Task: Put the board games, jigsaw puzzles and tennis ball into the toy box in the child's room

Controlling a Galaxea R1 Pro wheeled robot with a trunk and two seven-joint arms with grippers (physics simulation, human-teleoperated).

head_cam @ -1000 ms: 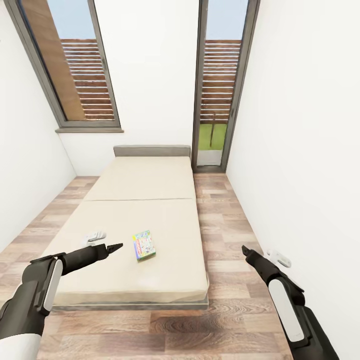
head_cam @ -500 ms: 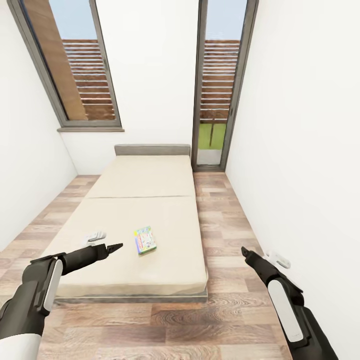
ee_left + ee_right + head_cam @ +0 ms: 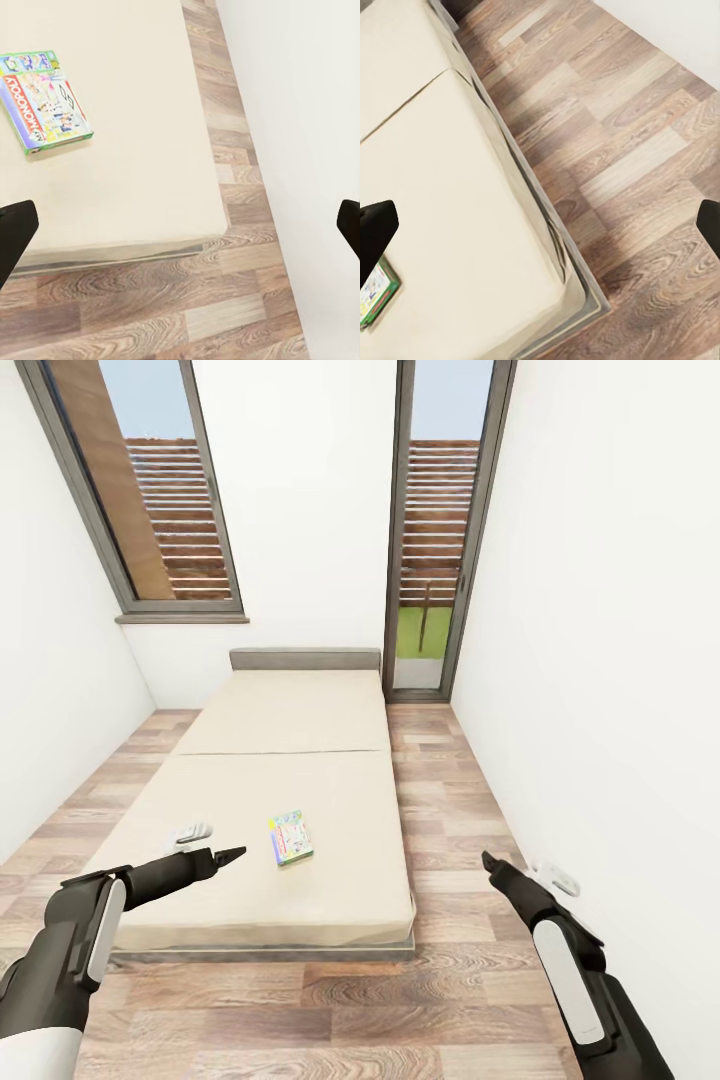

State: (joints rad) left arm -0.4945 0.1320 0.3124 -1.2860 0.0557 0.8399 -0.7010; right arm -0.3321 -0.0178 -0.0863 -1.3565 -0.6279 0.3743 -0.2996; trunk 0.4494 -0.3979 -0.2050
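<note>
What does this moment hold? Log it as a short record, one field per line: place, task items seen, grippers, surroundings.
place: narrow room with white walls and a wood-plank floor
bed: bed, cream mattress, dark grey frame, straight ahead
task item seen: one board game, flat on the mattress near the foot end, lettered MONOPOLY in the left wrist view
left gripper: left gripper, open, empty, over the mattress, short of the game
right gripper: right gripper, open, empty, over the floor beside the bed
surroundings: window, glass door

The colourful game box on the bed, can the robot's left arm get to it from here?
Probably yes. The board game lies flat on the bed, just ahead of the left claw, with bare mattress between them. The claw's fingers are spread wide in its wrist view.
</note>
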